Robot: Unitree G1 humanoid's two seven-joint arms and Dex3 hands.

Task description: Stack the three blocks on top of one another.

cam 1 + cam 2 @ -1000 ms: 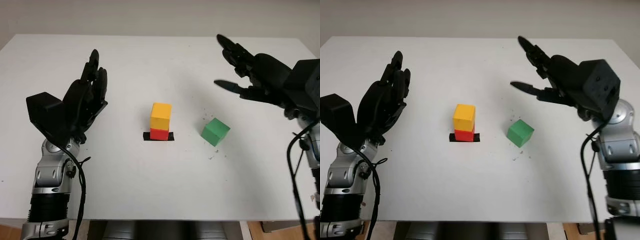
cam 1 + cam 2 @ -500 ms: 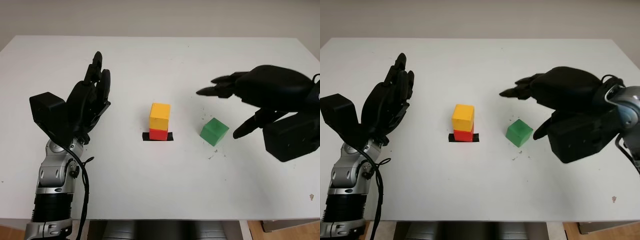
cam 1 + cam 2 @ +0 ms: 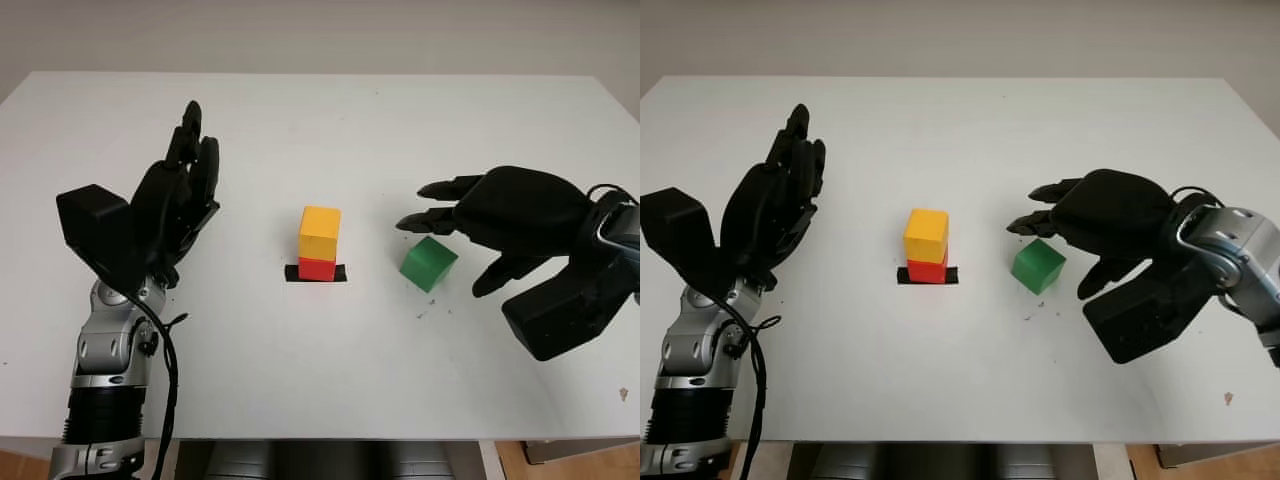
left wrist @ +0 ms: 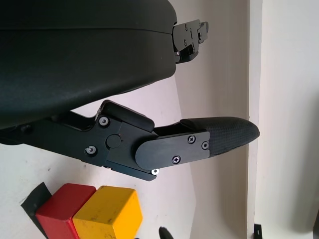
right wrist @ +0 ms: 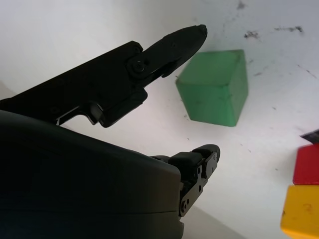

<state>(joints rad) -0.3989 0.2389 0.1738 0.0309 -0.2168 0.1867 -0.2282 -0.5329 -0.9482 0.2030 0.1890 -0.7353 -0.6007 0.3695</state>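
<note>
Head views: a white table (image 3: 300,380) carries a yellow block (image 3: 321,232) stacked squarely on a red block (image 3: 318,268), and the red block sits on a strip of black tape (image 3: 290,273) near the table's middle. A green block (image 3: 429,263) lies alone on the table to the right of that stack, apart from it and turned at an angle. The right hand (image 3: 470,225) hovers over and just beside the green block, on its right side. Its fingers (image 3: 432,190) reach out above the block's far edge and its thumb (image 3: 497,274) points down on the block's right. The fingers are spread, with nothing between them, and no contact with the block is visible. The left hand (image 3: 180,205) is raised over the table's left side, well apart from all three blocks, open and holding nothing.

Left wrist view: the left hand's black shell and one finger (image 4: 219,137) cross the picture above the table. The yellow block (image 4: 107,211) and red block (image 4: 62,201) show at the edge, beyond the finger and untouched.

Right wrist view: the green block (image 5: 215,94) sits on the table between one finger (image 5: 174,42) and another fingertip (image 5: 204,157). A gap shows on each side of it. The red and yellow blocks appear at the picture's edge.
</note>
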